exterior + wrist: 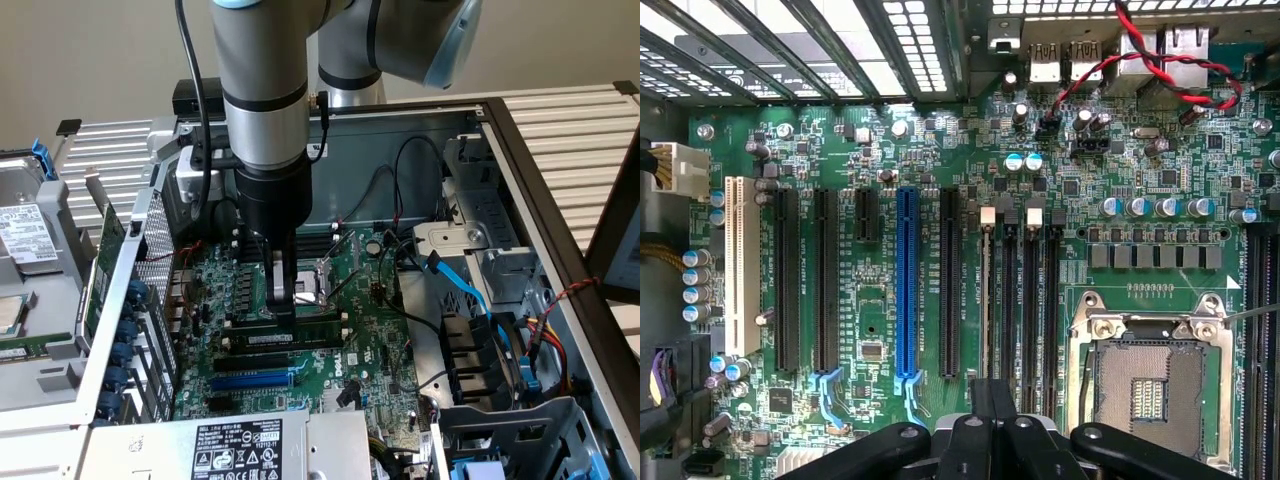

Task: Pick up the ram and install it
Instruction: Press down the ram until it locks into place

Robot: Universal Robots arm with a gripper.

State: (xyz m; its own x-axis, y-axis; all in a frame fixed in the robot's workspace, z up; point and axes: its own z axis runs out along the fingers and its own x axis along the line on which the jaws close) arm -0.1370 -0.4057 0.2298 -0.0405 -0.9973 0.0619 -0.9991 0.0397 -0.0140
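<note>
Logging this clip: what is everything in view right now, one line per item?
dark-green memory stick with pale label: one, dark green, upright in a memory slot under the gripper
green motherboard: one, green, inside the case
blue expansion slot: one, blue, mid-board
white expansion slot: one, white, board edge
silver processor socket: one, silver, open
blue flat cable: at least one, blue, exterior view's right
grey metal computer case: one, grey, around the board
black gripper: one, black, shut on the stick's top edge
grey robot arm: one, grey, above the board
</note>
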